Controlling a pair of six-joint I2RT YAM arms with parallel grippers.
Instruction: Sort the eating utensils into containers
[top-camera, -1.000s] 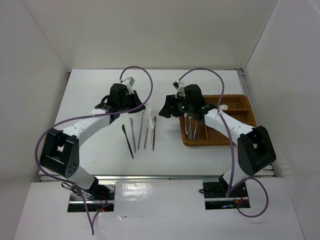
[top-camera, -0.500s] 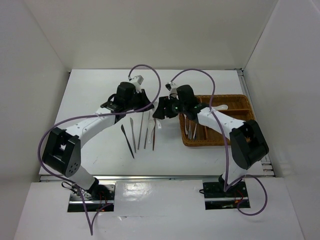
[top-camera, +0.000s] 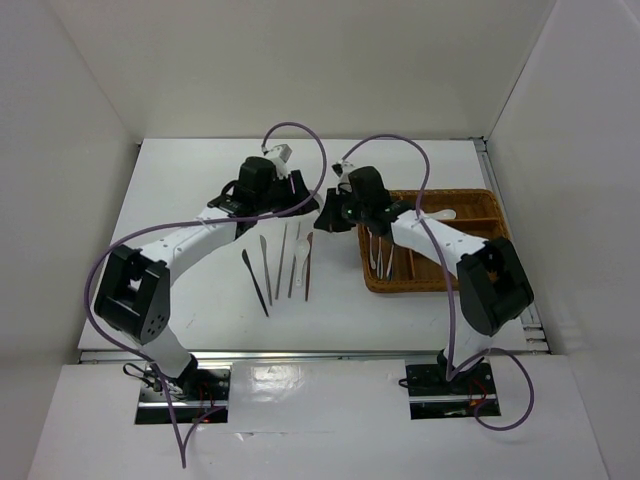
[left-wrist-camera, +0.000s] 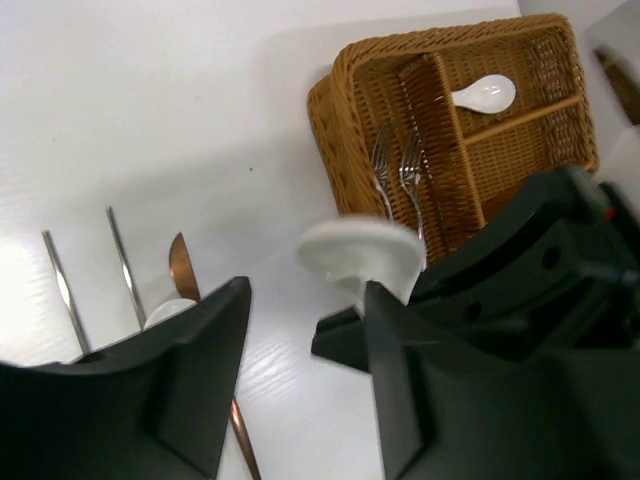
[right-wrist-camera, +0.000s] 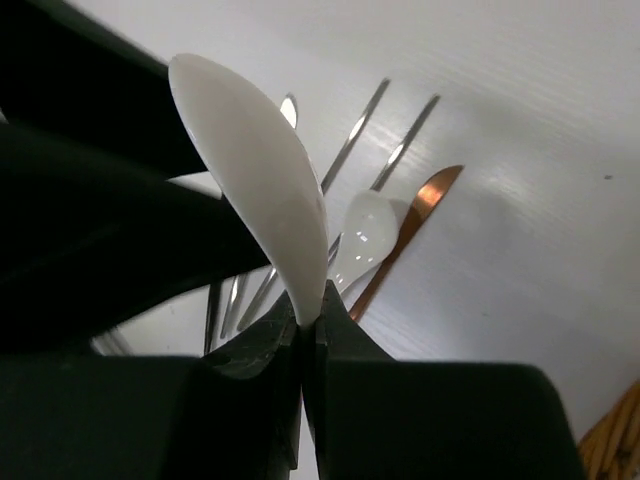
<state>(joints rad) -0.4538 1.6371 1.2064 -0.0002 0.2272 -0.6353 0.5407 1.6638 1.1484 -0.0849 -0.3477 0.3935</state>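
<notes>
Bright, even light from above fills the scene; the table (top-camera: 180, 200) carries only faint, soft shadows. The top view is sharp throughout. Both wrist views lose focus up close: the fingers (left-wrist-camera: 190, 370) are dark, blurred masses, the spoon (right-wrist-camera: 260, 190) looks softly overexposed, and the sticks (right-wrist-camera: 355, 135) glint

**UTENSIL LAYOUT**

On table (top-camera: 180, 200), right side: tray (top-camera: 420, 286); in left compartment: forks (top-camera: 382, 255); in far compartment: tray spoon (top-camera: 440, 214); left of tray, side by side on table: sticks (top-camera: 281, 260), table spoon (top-camera: 301, 262) among them; off the table, near their far ends: raised spoon (right-wrist-camera: 255, 170).
</notes>
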